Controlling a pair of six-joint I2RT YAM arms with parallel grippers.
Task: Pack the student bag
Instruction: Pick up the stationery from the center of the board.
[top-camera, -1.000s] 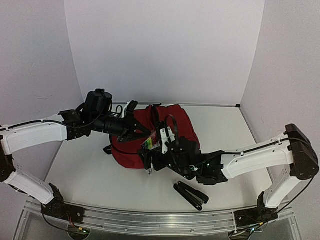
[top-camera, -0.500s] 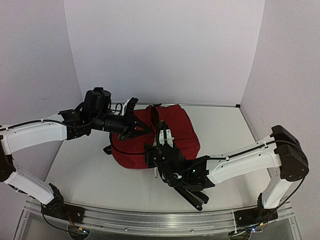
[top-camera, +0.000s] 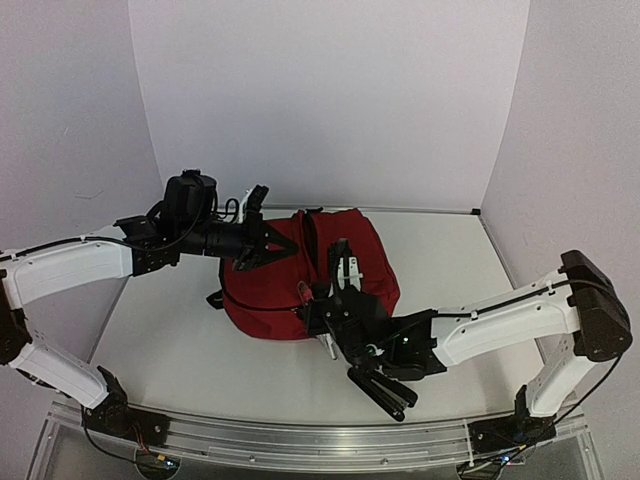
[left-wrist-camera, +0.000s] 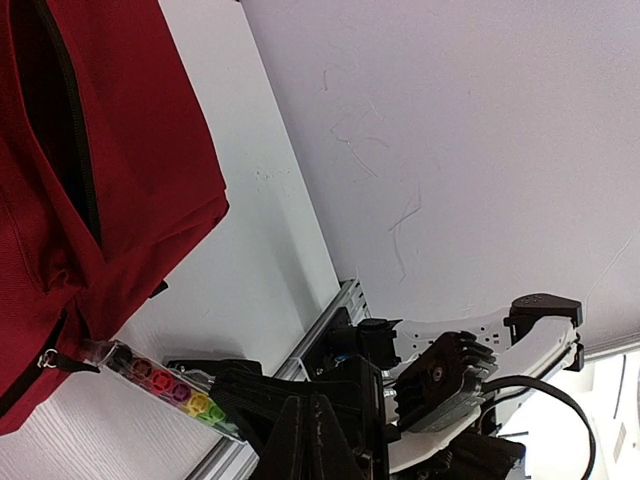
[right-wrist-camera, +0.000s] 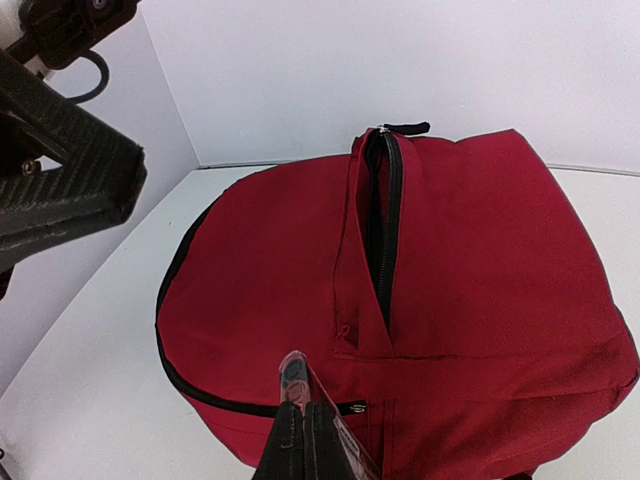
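Here, the student bag (top-camera: 262, 300) is seen lying flat on the table (top-camera: 160, 330), in the middle of the scene and slightly to the left. Its zip opening (right-wrist-camera: 381, 230) is parted into 1 dark slit that runs from near to far across the top panel.

The right gripper (right-wrist-camera: 303, 442) is placed at the bag's near edge. Its 2 fingers are pressed together on a clear case (left-wrist-camera: 165, 385) of coloured pieces, which is seen edge-on in the right wrist view, rising out of the pinch.

From this pincer the slit lies straight ahead, toward the far side and a shade to the right, with its near end just beyond the tip of the case. In the left wrist view the long axis of the case is shown pointing from the gripper toward the bag, and its free end is almost touching a zip pull (left-wrist-camera: 45, 357) on the near seam. The case is therefore judged to be roughly in line with the slit. It would need to be raised over the near seam, carried farther in, and slid in lengthwise.

The left gripper (top-camera: 285, 250) is held closed over the bag's far-left part, and nothing can be seen between its fingers. Whether the fabric is touched cannot be told. Both pincers are close to the bag, but only the right 1 is loaded, so the insertion is judged to fall to it.

1 black folded tool (top-camera: 380, 388) is left on the table, apart from the bag on the near side.
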